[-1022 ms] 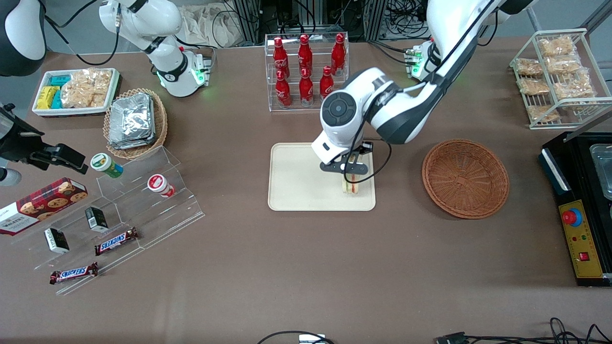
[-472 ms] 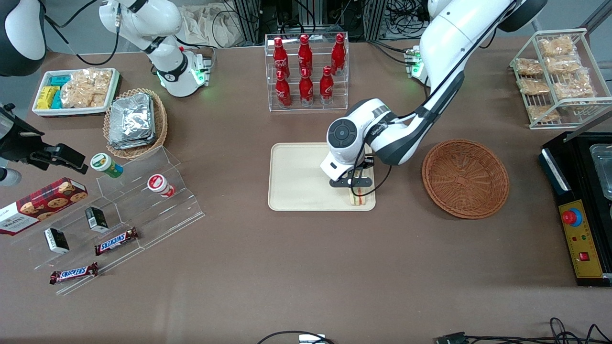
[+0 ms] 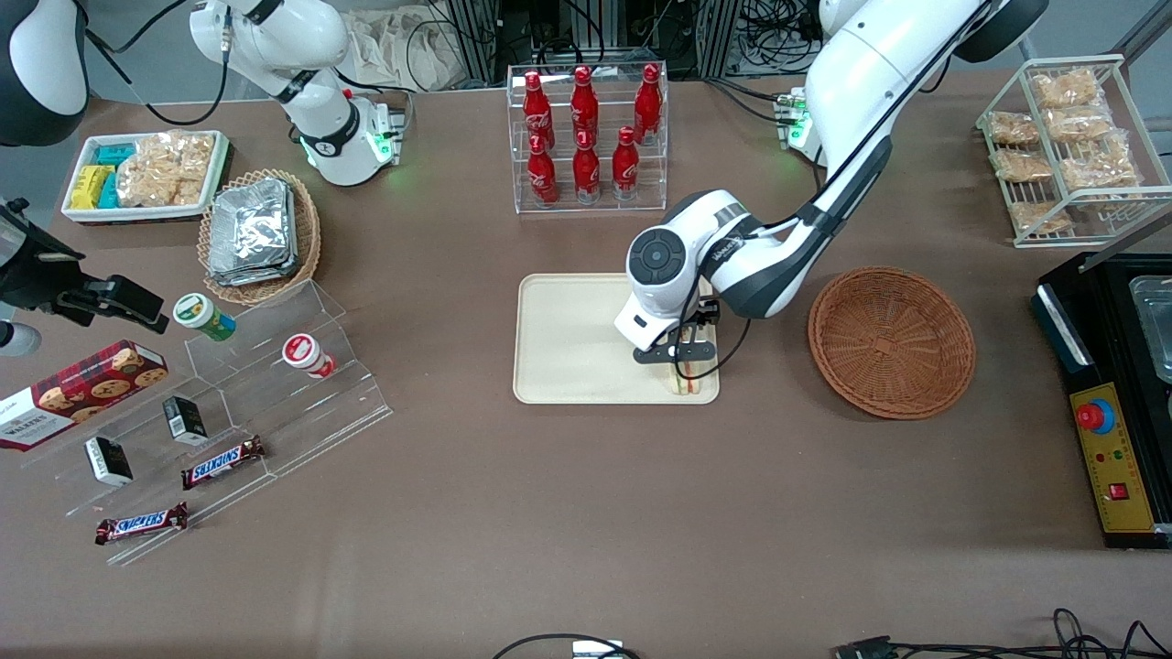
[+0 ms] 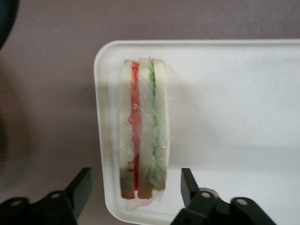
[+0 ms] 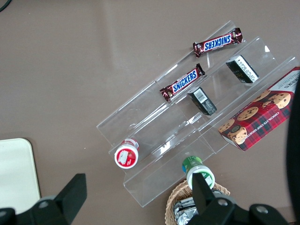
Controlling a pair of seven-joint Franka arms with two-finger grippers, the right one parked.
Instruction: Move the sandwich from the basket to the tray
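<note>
Meanwhile, from the front, I saw little change against half a second before: my gripper (image 3: 684, 359) had stayed low over the tray (image 3: 568, 352), at the corner nearest the basket (image 3: 891, 340) and the camera, while a full second earlier the arm had been higher and the sandwich sat a little farther from that corner. The sandwich (image 3: 692, 379) stood on its edge on the tray, just inside the rim. The basket lay beside the tray, toward the working arm's end of the table, with nothing in it. I counted one tray, one reddish basket, one sandwich, six red bottles (image 3: 582, 126) in their clear rack, and two Snickers bars (image 3: 222, 461) on the clear stand toward the parked arm's end.

Next, from the left wrist camera, the sandwich (image 4: 142, 136) showed pale bread slices, a red-orange stripe and a green stripe running along its cut edge, under clear wrap. It rested on the tray (image 4: 225, 108) close to a rounded corner. The fingers (image 4: 79, 187) were spread wide, one on each side of the sandwich and not touching it.

Lastly, the right wrist camera showed the two Snickers bars (image 5: 183, 85) and two small dark boxes (image 5: 201, 101) on the stand.
</note>
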